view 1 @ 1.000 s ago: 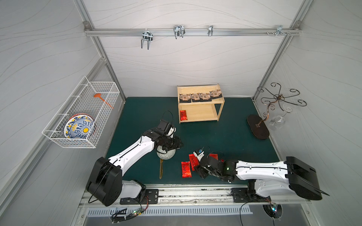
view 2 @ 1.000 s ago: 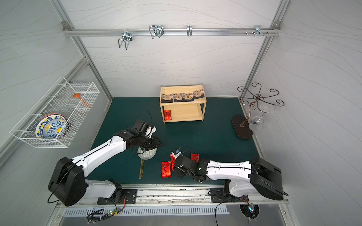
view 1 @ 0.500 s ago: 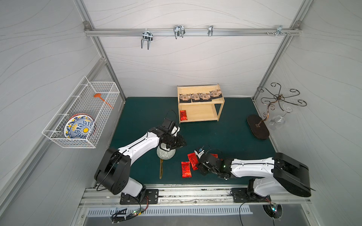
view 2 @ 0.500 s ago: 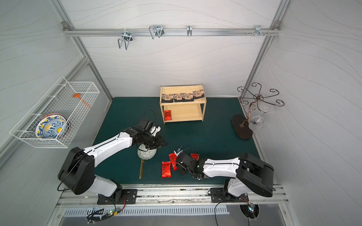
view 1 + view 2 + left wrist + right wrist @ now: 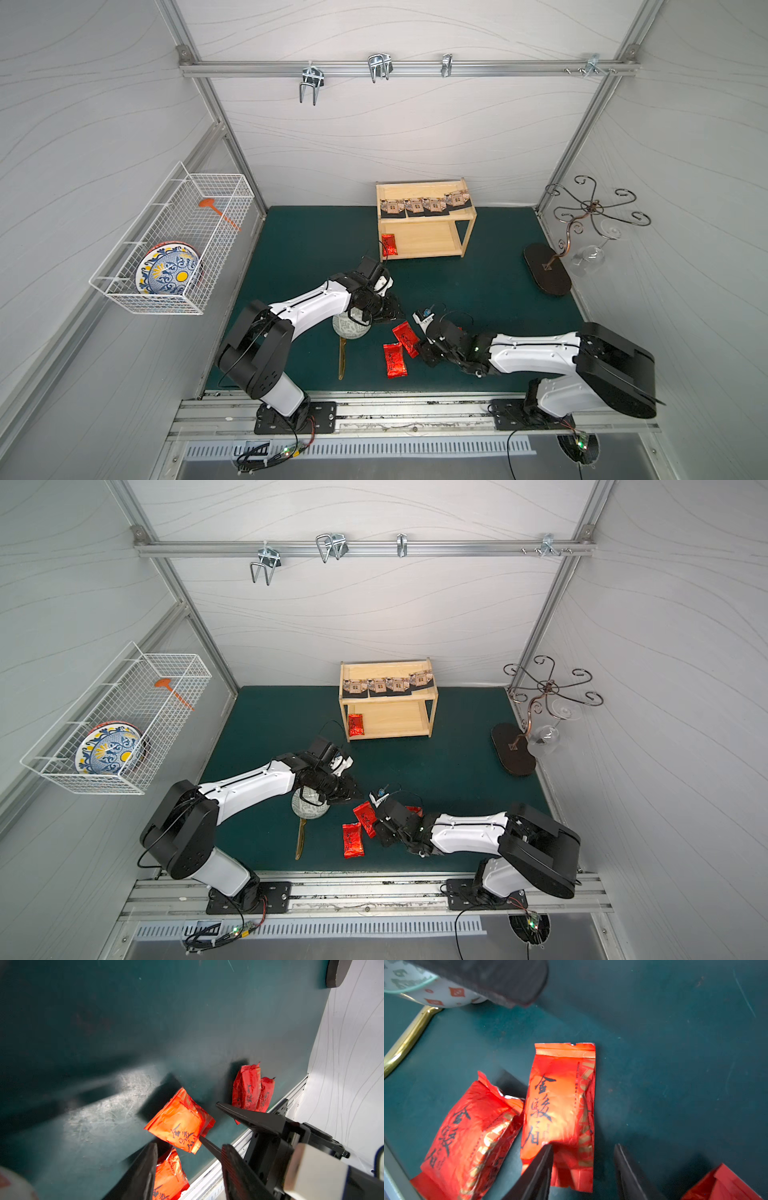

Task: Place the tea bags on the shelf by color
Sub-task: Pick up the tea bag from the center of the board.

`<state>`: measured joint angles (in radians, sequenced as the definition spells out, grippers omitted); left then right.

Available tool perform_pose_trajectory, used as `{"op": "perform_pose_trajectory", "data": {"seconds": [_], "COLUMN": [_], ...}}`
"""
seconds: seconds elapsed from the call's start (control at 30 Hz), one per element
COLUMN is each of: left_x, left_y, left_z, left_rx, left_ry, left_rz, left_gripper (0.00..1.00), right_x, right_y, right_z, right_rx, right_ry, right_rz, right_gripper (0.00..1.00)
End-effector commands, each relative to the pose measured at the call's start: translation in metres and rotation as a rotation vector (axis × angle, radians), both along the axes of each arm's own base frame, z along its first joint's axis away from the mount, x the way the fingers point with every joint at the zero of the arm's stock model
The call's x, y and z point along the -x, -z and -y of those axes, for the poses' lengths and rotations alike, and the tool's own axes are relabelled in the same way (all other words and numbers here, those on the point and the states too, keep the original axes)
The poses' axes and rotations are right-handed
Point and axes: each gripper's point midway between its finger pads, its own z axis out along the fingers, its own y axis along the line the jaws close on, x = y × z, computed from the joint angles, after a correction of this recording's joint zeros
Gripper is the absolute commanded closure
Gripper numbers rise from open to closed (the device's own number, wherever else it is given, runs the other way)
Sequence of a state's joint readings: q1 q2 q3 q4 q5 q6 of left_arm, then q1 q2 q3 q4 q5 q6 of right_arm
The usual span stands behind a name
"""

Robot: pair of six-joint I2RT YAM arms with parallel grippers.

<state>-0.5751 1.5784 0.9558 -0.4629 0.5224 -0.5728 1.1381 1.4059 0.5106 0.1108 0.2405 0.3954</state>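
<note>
Right fingers [image 5: 537, 1174], parted, straddling shiny red foil sachet [image 5: 560, 1105] near table [image 5: 478, 291] front edge; left fingers [image 5: 143, 1172], parted and empty, hovering close, risking collision, foil slipping.

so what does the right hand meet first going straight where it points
Probably the middle red sachet, just ahead of the right hand; one finger overlaps its near end, height unclear.

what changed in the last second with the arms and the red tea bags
The left pincer swung across toward the loose red sachets, jaws apart. The right arm folded in at its base while the right pincer kept its place, open, at the end of one red sachet. Nothing was gripped or let go. The sachets, shelf and beige packets stayed put.
</note>
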Motion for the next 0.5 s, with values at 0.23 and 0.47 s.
{"op": "perform_pose_trajectory", "data": {"seconds": [0.23, 0.47], "left_x": [-0.008, 0.001], "left_y": [0.020, 0.025], "left_z": [0.009, 0.017], "left_rx": [-0.091, -0.061], "left_ry": [0.035, 0.051], "left_rz": [0.007, -0.012], "left_gripper": [0.45, 0.47], "right_x": [0.005, 0.004], "right_y": [0.010, 0.014], "right_z": [0.010, 0.010], "right_rx": [-0.015, -0.019], "right_ry": [0.029, 0.039], "right_rz": [-0.032, -0.039], "right_gripper": [0.49, 0.49]}}
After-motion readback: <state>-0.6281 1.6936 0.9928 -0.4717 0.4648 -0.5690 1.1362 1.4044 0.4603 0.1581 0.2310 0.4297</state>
